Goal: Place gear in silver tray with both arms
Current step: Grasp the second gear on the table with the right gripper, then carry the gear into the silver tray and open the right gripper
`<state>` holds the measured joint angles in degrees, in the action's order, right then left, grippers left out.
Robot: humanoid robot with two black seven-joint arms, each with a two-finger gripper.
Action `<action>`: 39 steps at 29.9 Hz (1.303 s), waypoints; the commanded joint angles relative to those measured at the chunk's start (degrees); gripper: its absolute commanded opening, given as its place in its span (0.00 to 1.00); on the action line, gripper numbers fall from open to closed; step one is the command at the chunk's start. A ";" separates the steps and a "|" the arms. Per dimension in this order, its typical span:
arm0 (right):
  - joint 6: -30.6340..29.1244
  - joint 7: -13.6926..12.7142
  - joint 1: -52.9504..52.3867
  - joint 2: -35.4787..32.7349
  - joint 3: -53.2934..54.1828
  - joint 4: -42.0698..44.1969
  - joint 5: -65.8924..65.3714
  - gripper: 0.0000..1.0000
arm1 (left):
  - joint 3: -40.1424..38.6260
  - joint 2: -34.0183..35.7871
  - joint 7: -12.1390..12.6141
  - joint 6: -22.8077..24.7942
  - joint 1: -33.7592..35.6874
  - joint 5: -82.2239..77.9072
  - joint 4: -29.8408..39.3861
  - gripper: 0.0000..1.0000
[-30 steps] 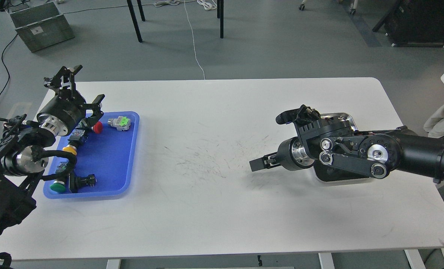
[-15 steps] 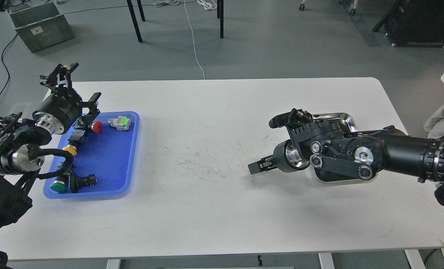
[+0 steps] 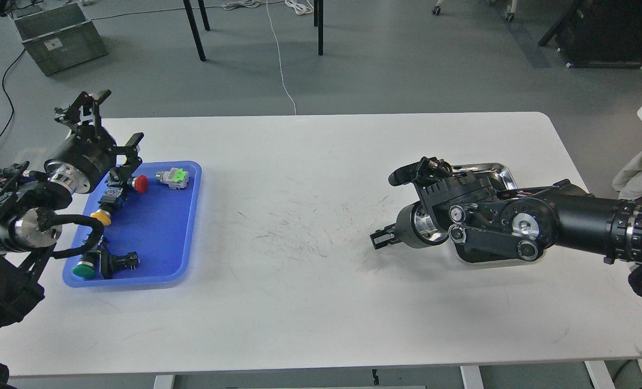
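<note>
The silver tray (image 3: pixel 502 172) lies at the right of the white table, mostly hidden behind my right arm. No gear shows anywhere; it is hidden or too small to see. My right gripper (image 3: pixel 379 238) points left, low over the table just left of the silver tray. It is small and dark, so I cannot tell its fingers apart. My left gripper (image 3: pixel 114 120) is open wide and empty, raised above the far left corner of the blue tray (image 3: pixel 156 232).
The blue tray holds several push-button switches: a red cap (image 3: pixel 141 183), a green-and-grey one (image 3: pixel 173 177), a yellow cap (image 3: pixel 100 217) and a green cap (image 3: pixel 84 270). Scuff marks cover the table's middle (image 3: pixel 299 232). A grey crate (image 3: pixel 60 35) and chair legs stand on the floor beyond.
My left gripper has drawn back a little to the left and up. My right arm has pulled back slightly to the right, and its gripper has closed and sits a little lower.
</note>
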<state>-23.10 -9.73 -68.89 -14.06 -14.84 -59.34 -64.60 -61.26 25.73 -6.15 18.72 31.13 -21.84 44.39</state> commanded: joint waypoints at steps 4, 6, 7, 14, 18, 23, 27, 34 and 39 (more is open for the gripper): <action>-0.02 0.07 -1.16 -0.44 0.07 -0.33 0.18 0.02 | 0.00 0.11 0.00 -0.09 0.07 -0.04 -0.01 0.98; -0.02 0.15 -2.12 -0.62 0.07 -0.60 0.44 0.02 | 0.00 0.20 0.00 0.00 0.07 -0.04 -0.01 0.98; -0.02 0.15 -2.56 -0.79 0.16 -0.77 0.62 0.02 | 0.00 0.29 0.00 -0.09 0.07 -0.04 -0.01 0.98; 0.07 0.51 -8.71 -8.07 2.35 -6.39 0.88 0.02 | 0.00 0.38 0.00 -0.09 0.34 -0.04 -0.01 0.98; 0.07 0.59 -10.30 -16.85 7.17 -11.13 0.88 0.02 | 0.00 0.29 0.00 0.00 0.34 -0.74 -0.01 0.98; 0.42 0.86 -8.03 -28.99 9.03 -14.22 0.62 0.02 | 0.00 0.11 0.00 -0.09 0.34 -1.89 -0.01 0.98; 2.26 1.21 -0.56 -32.26 9.74 -14.04 0.27 0.02 | 0.00 -0.24 0.00 -0.09 0.42 -1.89 -0.01 0.98; 7.97 1.82 8.50 -33.49 9.65 -13.34 -0.70 0.02 | 0.00 -0.33 0.00 -0.18 0.86 -2.06 -0.01 0.98; 9.21 1.74 10.79 -33.05 9.56 -13.34 -0.79 0.02 | 0.00 -0.15 0.00 -0.35 0.95 -2.06 -0.01 0.98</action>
<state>-14.45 -7.95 -59.23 -47.28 -5.21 -72.74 -65.35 -61.26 25.41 -6.16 18.47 32.07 -23.88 44.39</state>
